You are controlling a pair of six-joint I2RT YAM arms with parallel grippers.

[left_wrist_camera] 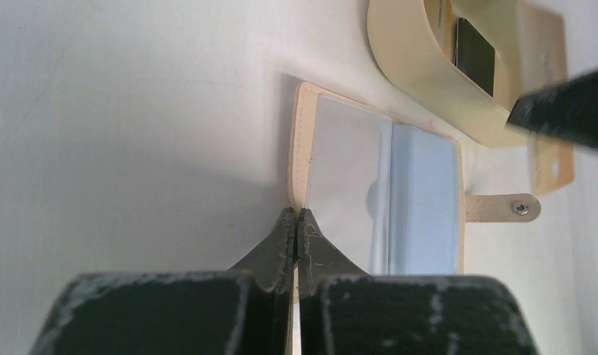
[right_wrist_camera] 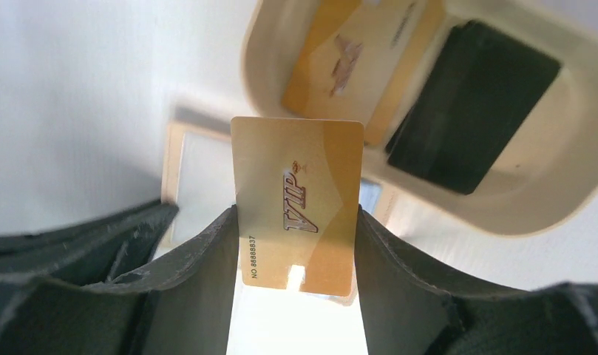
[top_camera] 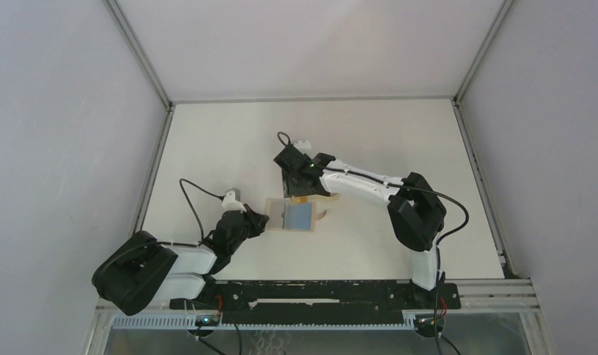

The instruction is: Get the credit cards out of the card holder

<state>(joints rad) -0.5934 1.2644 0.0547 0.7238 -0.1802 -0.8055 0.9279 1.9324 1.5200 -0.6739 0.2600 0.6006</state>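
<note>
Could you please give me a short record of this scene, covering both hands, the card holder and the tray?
left hand: shut on the edge of the open tan card holder
right hand: shut on a gold VIP card
in holder: light blue card
beige oval tray: holds a second gold card and a black card

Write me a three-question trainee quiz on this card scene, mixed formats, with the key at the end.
1. True or false: the left gripper is shut on the edge of the card holder.
2. What does the right gripper hold? A) a black card B) a gold VIP card C) nothing
3. Fill in: the inner card showing in the card holder is light ____.
Key: 1 true; 2 B; 3 blue.
</note>
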